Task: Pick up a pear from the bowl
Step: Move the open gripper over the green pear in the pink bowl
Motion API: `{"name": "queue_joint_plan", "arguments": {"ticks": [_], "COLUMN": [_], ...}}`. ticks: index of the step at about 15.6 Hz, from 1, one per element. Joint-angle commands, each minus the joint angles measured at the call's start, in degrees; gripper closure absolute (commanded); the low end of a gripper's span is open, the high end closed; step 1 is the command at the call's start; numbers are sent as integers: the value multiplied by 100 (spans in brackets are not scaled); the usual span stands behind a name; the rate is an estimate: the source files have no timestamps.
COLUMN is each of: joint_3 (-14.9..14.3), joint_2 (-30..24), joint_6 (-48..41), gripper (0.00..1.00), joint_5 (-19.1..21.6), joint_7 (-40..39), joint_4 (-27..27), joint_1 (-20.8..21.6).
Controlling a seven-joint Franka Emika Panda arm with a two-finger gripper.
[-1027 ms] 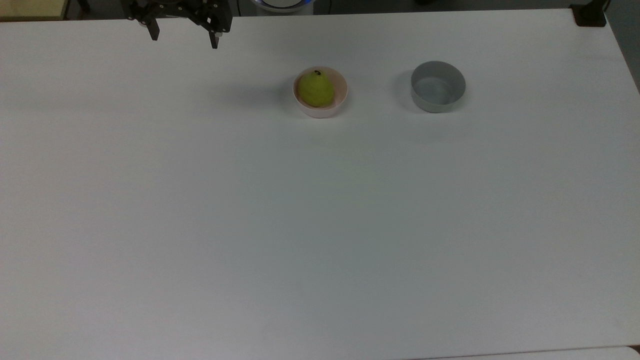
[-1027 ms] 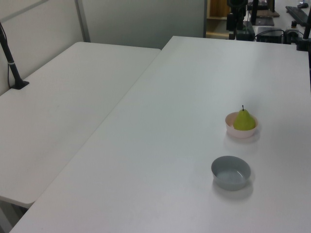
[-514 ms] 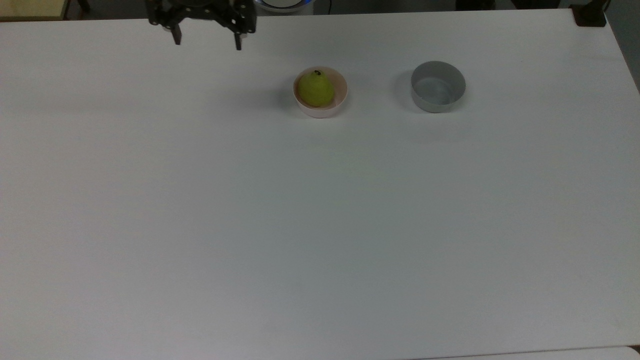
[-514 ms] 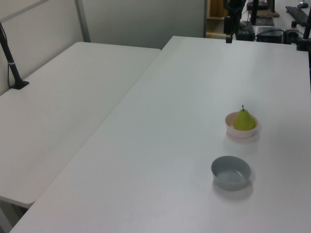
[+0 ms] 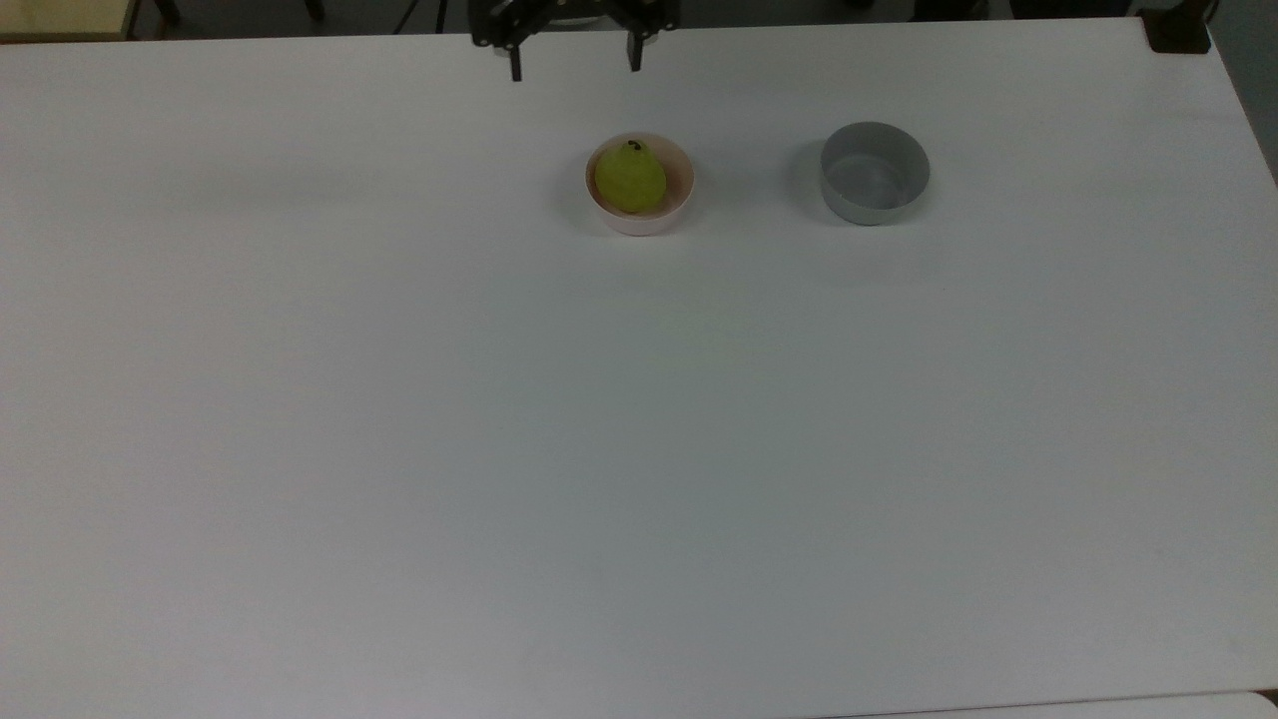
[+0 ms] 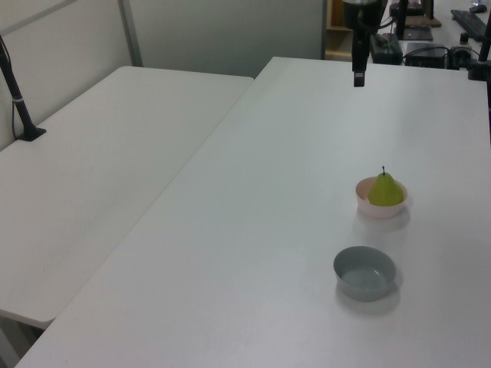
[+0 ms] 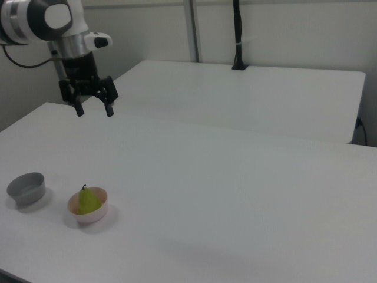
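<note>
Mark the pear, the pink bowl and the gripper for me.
pear [image 5: 630, 178], top view, middle of its yellow-green body.
pink bowl [image 5: 681, 190], top view, bare inner wall.
gripper [image 7: 93, 110], right view, midway between its open fingertips.

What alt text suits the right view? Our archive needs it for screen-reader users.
A yellow-green pear stands in a pale pink bowl on a white table, a grey bowl beside it. The open gripper hangs above the table, apart from both bowls.

Hand [image 5: 574, 68] cropped by top edge.

The top view looks straight down at my white table [image 5: 639, 449]; the left and right views cross it from opposite ends.
</note>
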Motion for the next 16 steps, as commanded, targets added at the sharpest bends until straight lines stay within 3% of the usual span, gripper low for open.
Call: {"name": "queue_joint_plan", "arguments": {"ticks": [1, 5, 16], "joint_3": [-163, -154, 4], "joint_2": [-234, -251, -216], "joint_6": [-9, 17, 1115], "gripper": [0, 0, 0], "joint_5": [50, 41, -283], "joint_7": [-140, -510, -1020], "joint_4": [-355, -689, -2490], "joint_1": [361, 546, 669]}}
